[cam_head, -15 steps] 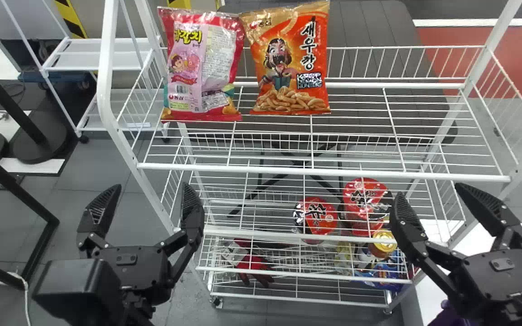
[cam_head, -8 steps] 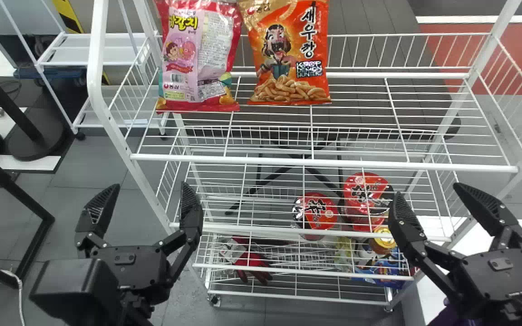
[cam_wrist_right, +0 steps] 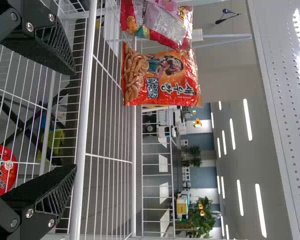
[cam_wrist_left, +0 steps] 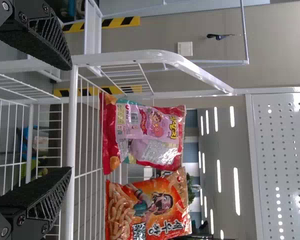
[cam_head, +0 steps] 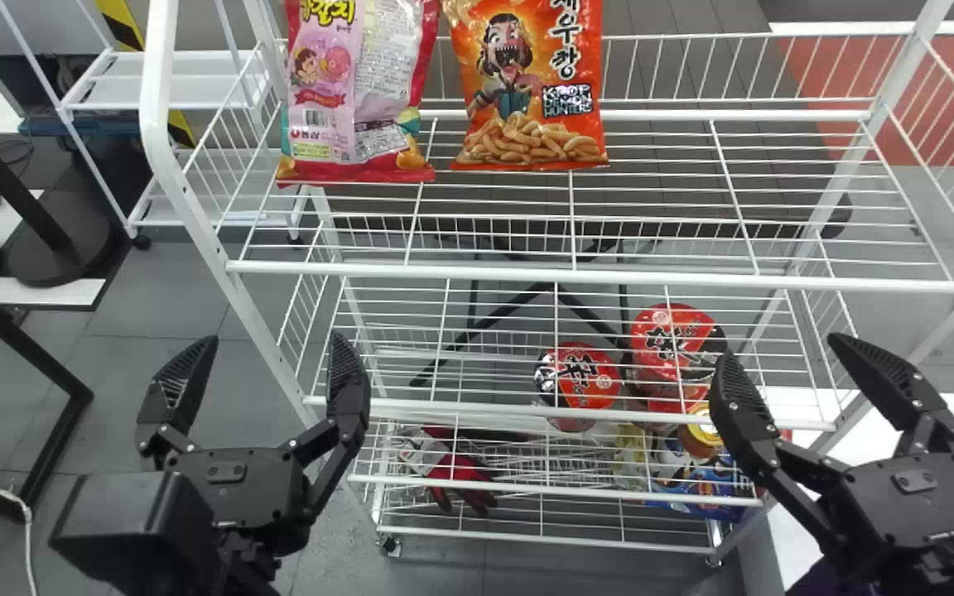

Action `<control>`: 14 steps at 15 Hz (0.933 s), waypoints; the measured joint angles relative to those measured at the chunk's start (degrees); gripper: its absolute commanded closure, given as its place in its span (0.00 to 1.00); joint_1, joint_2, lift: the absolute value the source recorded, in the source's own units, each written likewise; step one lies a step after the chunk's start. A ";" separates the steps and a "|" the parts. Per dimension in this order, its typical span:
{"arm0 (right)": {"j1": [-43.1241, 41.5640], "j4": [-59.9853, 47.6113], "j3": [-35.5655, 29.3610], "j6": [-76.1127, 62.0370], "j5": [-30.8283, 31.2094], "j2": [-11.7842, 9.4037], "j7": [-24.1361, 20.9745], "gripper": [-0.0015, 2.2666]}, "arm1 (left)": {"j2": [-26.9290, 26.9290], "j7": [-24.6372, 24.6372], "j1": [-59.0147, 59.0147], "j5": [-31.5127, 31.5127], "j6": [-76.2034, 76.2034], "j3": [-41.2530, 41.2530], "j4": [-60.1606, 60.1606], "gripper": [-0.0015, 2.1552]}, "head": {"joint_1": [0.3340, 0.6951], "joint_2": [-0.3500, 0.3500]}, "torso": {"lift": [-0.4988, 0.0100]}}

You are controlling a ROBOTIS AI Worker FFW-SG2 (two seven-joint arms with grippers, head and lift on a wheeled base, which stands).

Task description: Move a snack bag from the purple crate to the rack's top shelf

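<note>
- Head view: left gripper wide, holding nothing, near rack's left side.
- Right gripper also wide, holding nothing, near rack's right side.
- Pink snack bag and orange snack bag upright, side by side, on top shelf.
- Red-lidded tubs lower in rack.

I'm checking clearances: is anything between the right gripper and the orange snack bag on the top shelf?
Yes: the top shelf's white front rail crosses between the right gripper and the orange snack bag. The gripper would probably have to pass over it.
</note>
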 measured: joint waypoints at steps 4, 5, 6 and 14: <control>-0.33 0.24 0.08 0.29 0.00 0.00 0.38 0.08 | 0.00 0.00 -0.08 0.17 0.14 -0.04 -0.11 0.05 | 1.00 0.60 | 0.65; -0.34 0.25 0.09 0.31 0.00 0.00 0.39 0.08 | 0.00 0.00 -0.09 0.17 0.17 -0.08 -0.11 0.05 | 1.00 0.60 | 0.64; -0.35 0.26 0.09 0.28 0.00 0.00 0.38 0.08 | 0.00 0.00 -0.09 0.17 0.18 -0.09 -0.14 0.05 | 1.00 0.60 | 0.63; -0.31 0.23 0.09 0.14 0.00 -0.25 0.62 0.08 | -0.03 0.00 -0.08 0.26 0.18 -0.20 -0.27 0.05 | 1.00 0.60 | 0.57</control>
